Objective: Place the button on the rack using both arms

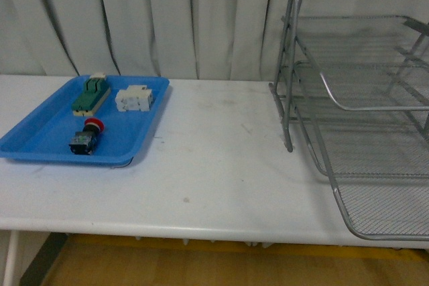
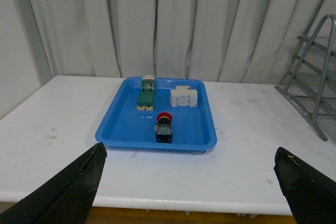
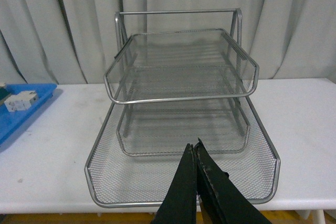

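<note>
Since the button [image 1: 86, 136] lies in the blue tray [image 1: 40, 132] at about 10 o'clock, red cap toward 12, the left gripper [image 2: 189, 153] is way nearer, spread wide and empty. Meanwhile the right gripper [image 3: 197, 150] is pinched closed, facing the rack [image 3: 181, 98] at 2 o'clock.

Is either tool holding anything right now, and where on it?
Nothing is held. The left tool is open and empty, the right tool is shut on nothing, and the button lies in the blue tray.
</note>
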Robot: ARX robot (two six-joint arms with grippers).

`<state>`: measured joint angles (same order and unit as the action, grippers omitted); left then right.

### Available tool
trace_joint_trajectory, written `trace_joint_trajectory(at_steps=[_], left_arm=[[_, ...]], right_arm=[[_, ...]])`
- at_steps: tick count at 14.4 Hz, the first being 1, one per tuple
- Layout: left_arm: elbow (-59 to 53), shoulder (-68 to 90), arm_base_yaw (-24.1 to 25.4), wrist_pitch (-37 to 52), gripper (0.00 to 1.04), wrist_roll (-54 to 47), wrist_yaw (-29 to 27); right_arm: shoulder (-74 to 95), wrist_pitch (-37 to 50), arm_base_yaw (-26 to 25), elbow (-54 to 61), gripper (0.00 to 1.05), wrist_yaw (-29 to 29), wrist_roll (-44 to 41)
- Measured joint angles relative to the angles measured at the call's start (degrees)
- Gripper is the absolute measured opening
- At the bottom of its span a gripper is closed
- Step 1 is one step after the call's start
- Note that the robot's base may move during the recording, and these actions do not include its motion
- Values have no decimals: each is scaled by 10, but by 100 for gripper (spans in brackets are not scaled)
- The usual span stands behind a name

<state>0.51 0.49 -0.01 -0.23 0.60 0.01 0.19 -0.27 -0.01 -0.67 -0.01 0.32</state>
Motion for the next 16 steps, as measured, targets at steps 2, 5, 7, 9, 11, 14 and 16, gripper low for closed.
trace_joint_trajectory(at_steps=[2,5,7,9,11,14,16], left_arm=[[0,0,0,0,98,0,0],[0,0,0,0,98,0,0],[0,0,0,0,98,0,0],[0,0,0,0,98,0,0],[0,0,0,0,98,0,0],[0,0,0,0,98,0,0],[0,0,0,0,98,0,0]], right_arm=[[0,0,0,0,2,0,0],[0,0,0,0,29,0,-1],[0,0,0,0,37,0,-1],[0,0,0,0,42,0,-1],[0,0,0,0,60,0,-1],[0,0,0,0,98,0,-1],[0,0,0,0,98,0,-2]])
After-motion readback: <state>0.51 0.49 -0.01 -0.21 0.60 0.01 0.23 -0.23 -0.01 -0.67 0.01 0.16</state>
